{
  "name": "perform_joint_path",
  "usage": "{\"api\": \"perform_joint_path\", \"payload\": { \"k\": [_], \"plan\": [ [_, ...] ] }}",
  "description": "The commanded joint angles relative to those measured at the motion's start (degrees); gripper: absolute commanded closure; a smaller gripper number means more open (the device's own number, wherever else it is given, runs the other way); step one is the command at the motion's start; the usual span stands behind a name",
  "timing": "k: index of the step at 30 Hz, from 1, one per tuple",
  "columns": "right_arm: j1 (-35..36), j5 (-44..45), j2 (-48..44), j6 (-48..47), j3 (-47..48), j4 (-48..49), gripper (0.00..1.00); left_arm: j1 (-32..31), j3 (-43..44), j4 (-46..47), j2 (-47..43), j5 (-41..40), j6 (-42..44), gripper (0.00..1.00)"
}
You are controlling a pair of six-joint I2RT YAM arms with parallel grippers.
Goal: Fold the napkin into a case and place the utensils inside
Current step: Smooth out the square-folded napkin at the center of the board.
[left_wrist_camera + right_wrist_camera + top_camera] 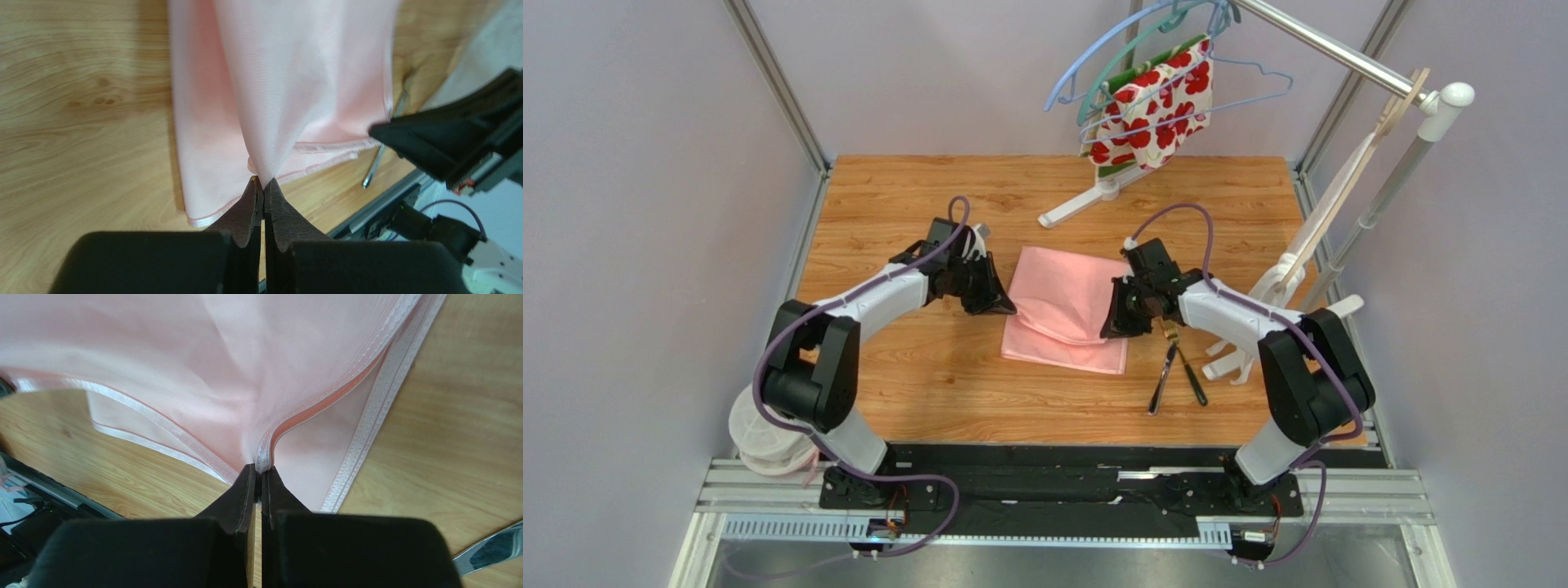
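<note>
The light-pink napkin (1066, 306) lies partly folded in the middle of the wooden table, its upper layer lifted. My left gripper (999, 298) is shut on the napkin's left edge; in the left wrist view the cloth (276, 92) rises from the pinched tips (264, 181). My right gripper (1114, 321) is shut on the napkin's right hemmed edge, seen in the right wrist view (259, 470), with the cloth (184, 367) draped ahead. The two utensils (1173, 371), a fork and a darker thin piece, lie crossed on the table right of the napkin, near my right arm.
A white rack (1308, 245) with hangers and a red-and-white floral cloth (1155, 104) stands at the back right. A wooden hanger (1357, 159) leans on it. Grey walls close the table on three sides. A white roll (768, 441) sits near the left arm base.
</note>
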Motion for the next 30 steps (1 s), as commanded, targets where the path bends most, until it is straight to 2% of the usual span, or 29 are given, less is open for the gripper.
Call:
{"api": "perform_joint_path", "payload": {
  "k": [1, 4, 9, 16, 30],
  "plan": [
    [0.2, 3.7, -3.2, -3.6, 7.5, -4.5, 1.0, -0.2, 2.3, -5.4, -7.0, 5.5, 6.0, 1.0],
    [0.1, 3.4, -3.6, -4.3, 10.1, -7.9, 1.0, -0.2, 0.3, -4.5, -9.8, 8.2, 3.3, 1.0],
    [-0.1, 3.5, -7.4, -4.5, 12.4, -10.4, 1.0, -0.2, -0.9, -3.6, -15.0, 7.5, 0.1, 1.0],
    [-1.1, 4.8, -9.0, -6.7, 18.1, -14.5, 1.0, 0.0, 3.5, -5.3, -13.9, 6.8, 0.5, 1.0],
    [-5.1, 4.7, -7.9, -8.9, 25.0, -17.4, 1.0, 2.2, 21.5, -10.2, -8.0, 8.9, 1.9, 1.0]
  ]
}}
